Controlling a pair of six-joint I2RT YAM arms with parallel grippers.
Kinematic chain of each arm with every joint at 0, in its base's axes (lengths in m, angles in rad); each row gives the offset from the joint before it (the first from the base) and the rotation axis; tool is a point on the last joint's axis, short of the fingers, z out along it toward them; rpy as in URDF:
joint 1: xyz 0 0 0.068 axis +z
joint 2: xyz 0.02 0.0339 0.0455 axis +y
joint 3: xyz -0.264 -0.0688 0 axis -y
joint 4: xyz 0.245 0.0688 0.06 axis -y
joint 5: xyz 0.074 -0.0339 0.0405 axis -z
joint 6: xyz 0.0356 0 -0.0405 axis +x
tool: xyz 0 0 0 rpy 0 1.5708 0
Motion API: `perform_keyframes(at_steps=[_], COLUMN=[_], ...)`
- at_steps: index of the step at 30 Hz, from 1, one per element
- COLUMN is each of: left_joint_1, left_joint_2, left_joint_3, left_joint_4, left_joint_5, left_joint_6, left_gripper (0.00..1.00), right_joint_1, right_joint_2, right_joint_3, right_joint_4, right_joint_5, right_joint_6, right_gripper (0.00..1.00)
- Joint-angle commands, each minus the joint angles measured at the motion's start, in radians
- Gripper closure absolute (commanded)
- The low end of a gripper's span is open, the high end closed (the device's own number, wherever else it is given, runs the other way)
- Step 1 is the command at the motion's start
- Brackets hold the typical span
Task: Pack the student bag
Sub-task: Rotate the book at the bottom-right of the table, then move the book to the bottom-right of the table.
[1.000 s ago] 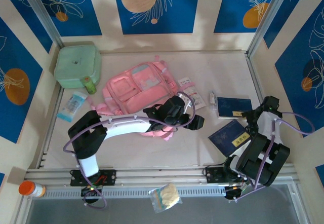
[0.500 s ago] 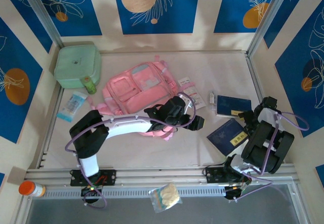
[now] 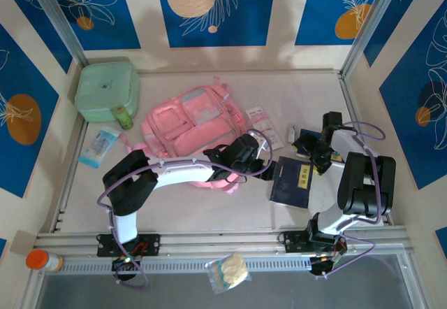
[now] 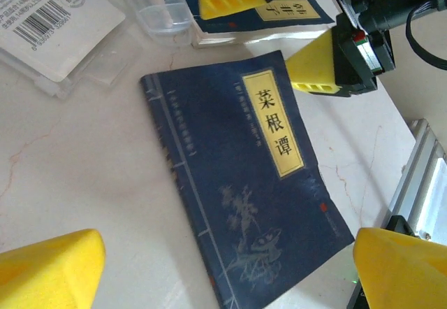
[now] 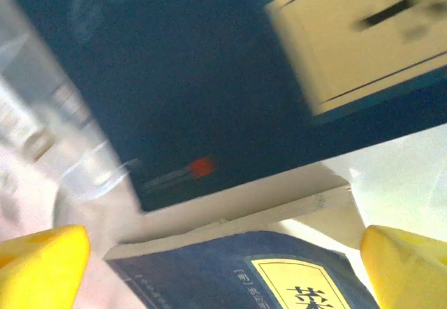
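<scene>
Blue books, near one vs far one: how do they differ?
Thickness: the near book is slim; the far book shows a thick white page block.
Place: the near book lies between the left gripper's open fingers; the far book lies under the open right gripper.
Shared: both have dark blue covers with a title label and lie flat on the table.

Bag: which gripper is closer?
Left. The left gripper sits just off the bag's near-right corner, its arm lying over the bag. The right gripper is farther right, past the blue book.
</scene>
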Motion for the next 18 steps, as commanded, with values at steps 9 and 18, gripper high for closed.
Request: perform_keyframes(at_steps=[9, 18], left_joint_1=[-0.003, 0.001], left_joint_2=[0.079, 0.143], left_joint_3=[-0.003, 0.016], left_joint_4=[0.089, 0.087], left_joint_5=[0.037, 0.027], left_joint_6=[-0.142, -0.185], left_gripper=[0.33, 0.39], right_joint_1=[-0.16, -0.097], right_joint_2=[-0.124, -0.191], right_joint_3=[-0.04, -0.175], right_joint_4=[-0.16, -0.122], right_joint_5=[-0.086, -0.166], right_joint_6=[-0.098, -0.031], right_gripper=[0.0, 0.01])
